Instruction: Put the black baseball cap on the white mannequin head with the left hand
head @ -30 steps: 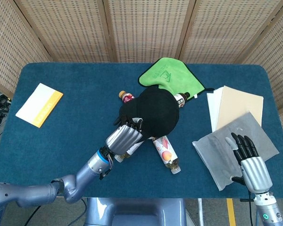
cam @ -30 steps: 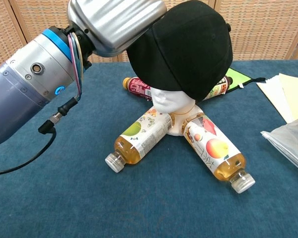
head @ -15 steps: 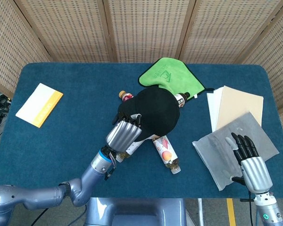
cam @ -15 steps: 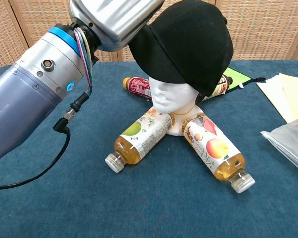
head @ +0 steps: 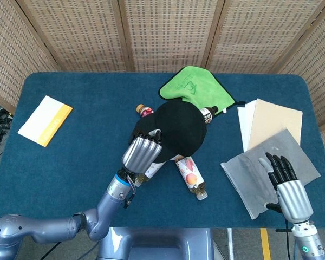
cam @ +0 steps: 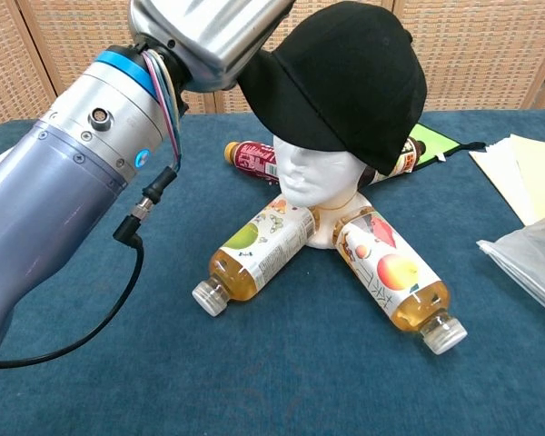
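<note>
Head and chest views, read from left to right. At far left on the counter [head: 70,162] lies a yellow-and-white booklet [head: 45,120], well apart from the work. Next, the left hand [head: 142,152] reaches in from the lower left; its fingers [head: 151,139] sit at the brim of the black baseball cap [cam: 345,82] and appear closed on it, though the exact grip is hidden in both views. The cap rests on the white mannequin head [cam: 311,177], crown seated, tilted toward the rear right, brim over the brow and the face uncovered below. Around the head's base lie bottles: a red-labelled one [cam: 250,159] behind, a green-apple one [cam: 254,250] at front left, a peach one [cam: 395,277] at front right. Behind the cap is a green cloth [head: 195,89]. Further right lie sheets of paper [head: 273,127] and a grey bag [head: 271,168], above which the right hand [head: 287,187] hovers, fingers extended and together, holding nothing.

Step in hand, as judged: the left hand is still tilting the cap's brim up. The next move calls for keeping hold of the brim and raising it further without dragging the cap askew or tipping the head.
</note>
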Controlling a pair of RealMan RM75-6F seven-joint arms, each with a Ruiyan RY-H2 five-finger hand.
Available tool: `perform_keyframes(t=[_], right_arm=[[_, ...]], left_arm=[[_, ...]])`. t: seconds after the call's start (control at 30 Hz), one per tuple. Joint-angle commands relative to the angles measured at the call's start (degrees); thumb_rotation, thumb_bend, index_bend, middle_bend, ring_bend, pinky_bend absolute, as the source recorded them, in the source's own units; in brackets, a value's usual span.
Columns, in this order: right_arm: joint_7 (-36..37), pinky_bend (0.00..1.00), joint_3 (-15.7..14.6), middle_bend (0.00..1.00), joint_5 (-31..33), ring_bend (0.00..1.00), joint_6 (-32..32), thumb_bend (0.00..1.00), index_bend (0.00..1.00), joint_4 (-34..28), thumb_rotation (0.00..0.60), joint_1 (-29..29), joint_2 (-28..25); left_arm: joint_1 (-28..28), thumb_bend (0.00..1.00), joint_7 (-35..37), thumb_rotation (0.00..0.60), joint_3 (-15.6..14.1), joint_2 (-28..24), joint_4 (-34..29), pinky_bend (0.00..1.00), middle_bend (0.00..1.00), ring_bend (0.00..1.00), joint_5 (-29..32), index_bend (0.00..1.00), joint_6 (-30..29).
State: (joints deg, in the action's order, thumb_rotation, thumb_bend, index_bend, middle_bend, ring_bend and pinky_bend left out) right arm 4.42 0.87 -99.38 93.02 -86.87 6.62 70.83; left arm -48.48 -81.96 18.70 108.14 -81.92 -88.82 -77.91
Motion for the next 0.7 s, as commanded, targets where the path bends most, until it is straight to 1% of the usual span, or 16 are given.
perform_keyframes(t=[0.03,0.2,0.53,0.7], right_arm=[[0.01,0.0,-0.01,0.0,0.02,0.0,-0.05,0.05,0.02,0.01,0.6,0.01,0.0],[-0.03,0.0,-0.03,0.0,-0.05,0.0,-0.06,0.05,0.02,0.05,0.6,0.04,0.05],[-0.25,0.0,-0.07,0.0,-0.19,0.0,-0.01,0.05,0.02,-0.05,0.6,0.03,0.08],[-0.27,0.0,-0.02,0.0,-0.24,0.0,0.03,0.05,0.02,0.04,0.6,0.07,0.11]], left_arm=[[-0.11,0.95,-0.48,0.6,0.1,0.0,-0.63,0.89,1.0,0.96,0.51,0.74,0.33],[-0.42,1.0,-1.51,0.6,0.8,-0.44,-2.21,0.91,1.0,0.98,1.06,0.76,0.54],[-0.48,1.0,-3.23,0.6,1.99,-0.94,-5.11,0.93,1.0,1.0,2.69,0.77,-0.09],[0.15,1.0,-3.05,0.6,2.36,0.52,-5.93,0.93,1.0,1.0,4.79,0.78,-1.43]])
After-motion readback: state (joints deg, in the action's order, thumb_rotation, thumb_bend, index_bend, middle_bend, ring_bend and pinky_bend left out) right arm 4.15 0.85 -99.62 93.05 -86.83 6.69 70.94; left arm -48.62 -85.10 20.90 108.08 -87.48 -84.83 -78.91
